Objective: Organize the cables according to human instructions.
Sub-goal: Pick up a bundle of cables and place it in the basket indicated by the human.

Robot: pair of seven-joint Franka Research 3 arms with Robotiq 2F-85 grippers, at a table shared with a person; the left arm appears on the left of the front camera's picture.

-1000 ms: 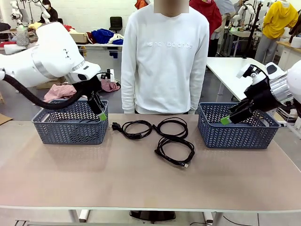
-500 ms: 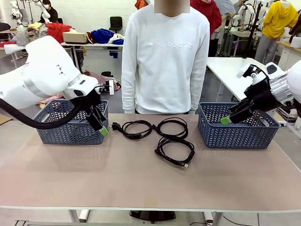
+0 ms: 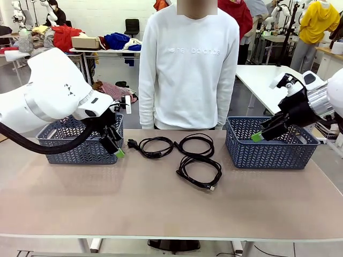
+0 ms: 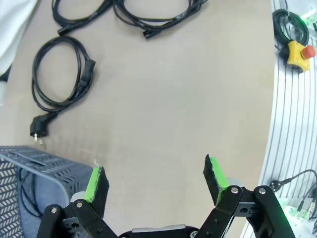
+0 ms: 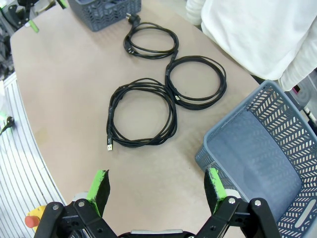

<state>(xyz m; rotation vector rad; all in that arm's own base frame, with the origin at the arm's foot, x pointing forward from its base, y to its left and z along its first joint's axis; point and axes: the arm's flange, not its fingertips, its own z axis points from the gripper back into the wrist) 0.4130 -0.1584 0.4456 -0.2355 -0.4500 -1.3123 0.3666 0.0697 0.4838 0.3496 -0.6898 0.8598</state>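
Left wrist view: which step is the left end effector on?

Waiting, I judge. Its fingers are spread wide and hold nothing, over bare surface, with the left basket just beside one finger. A dark cord seems to lie inside.

And the nearest cable?

It lies flat on the surface ahead of the fingers, off toward the basket side. Its oval loop runs lengthwise away from the end effector, with the round plug pointing back toward it. For now the end effector stays where it is, open.

And the right end effector?

Spread too, and empty. The right basket sits beside one finger and the other cables lie ahead.
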